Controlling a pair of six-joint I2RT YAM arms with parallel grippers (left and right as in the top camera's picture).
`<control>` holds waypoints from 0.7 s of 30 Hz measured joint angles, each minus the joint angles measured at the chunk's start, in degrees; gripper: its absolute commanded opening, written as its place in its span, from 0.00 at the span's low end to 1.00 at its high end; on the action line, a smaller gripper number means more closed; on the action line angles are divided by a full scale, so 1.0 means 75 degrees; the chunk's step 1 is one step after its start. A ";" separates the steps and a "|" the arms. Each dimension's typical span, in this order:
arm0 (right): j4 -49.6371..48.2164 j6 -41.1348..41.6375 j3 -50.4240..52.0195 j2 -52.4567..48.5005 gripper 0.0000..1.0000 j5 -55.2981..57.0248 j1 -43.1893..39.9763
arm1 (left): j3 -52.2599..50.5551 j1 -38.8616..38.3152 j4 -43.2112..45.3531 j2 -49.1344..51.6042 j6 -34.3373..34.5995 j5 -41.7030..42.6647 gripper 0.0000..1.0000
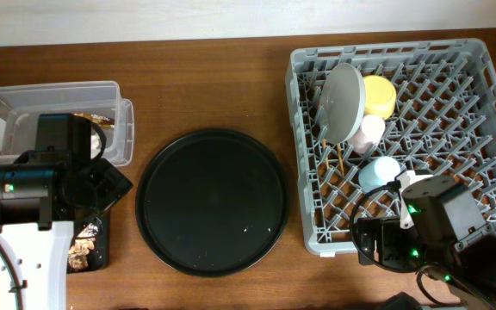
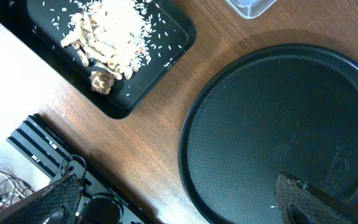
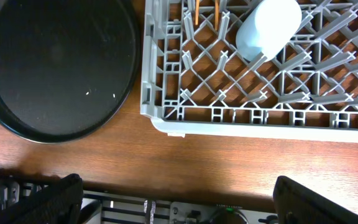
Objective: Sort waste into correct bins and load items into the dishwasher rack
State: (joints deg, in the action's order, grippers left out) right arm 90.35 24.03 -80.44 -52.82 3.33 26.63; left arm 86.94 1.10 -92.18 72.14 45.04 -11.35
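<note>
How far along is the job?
Done: plate, yellow bowl, blue cup, pink cup, chopsticks in the rack; food scraps in the black rectangular tray. In hand: nothing; left gripper and right gripper open. Left: perhaps nothing; clear tub's contents partly hidden.

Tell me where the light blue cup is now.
In the overhead view the light blue cup lies inside the dishwasher rack, toward its lower left, just below the pale pink cup and right of the chopsticks.

No writing, brand, number or sign can be read in any view. The dishwasher rack [image 1: 480, 103] and the round black tray [image 1: 212, 202] beside it show no legible marking.
</note>
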 measured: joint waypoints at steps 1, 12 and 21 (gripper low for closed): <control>0.0000 0.0003 0.0000 0.0000 0.98 0.0000 0.0000 | 0.0000 0.0000 0.0000 0.0000 0.0003 -0.0003 0.99; -0.5132 -0.2060 0.4182 0.4197 0.98 -0.1821 -0.2294 | 0.0006 0.0000 0.0000 0.0000 0.0000 0.0000 0.99; -1.0098 -0.2404 0.8545 0.6881 0.99 -0.2690 -0.2897 | 0.0009 0.0000 0.0003 0.0000 0.0000 0.0000 0.99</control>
State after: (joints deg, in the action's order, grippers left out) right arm 14.61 6.00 -16.36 -1.21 -16.84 4.91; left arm 87.00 1.10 -92.16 72.14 45.04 -11.35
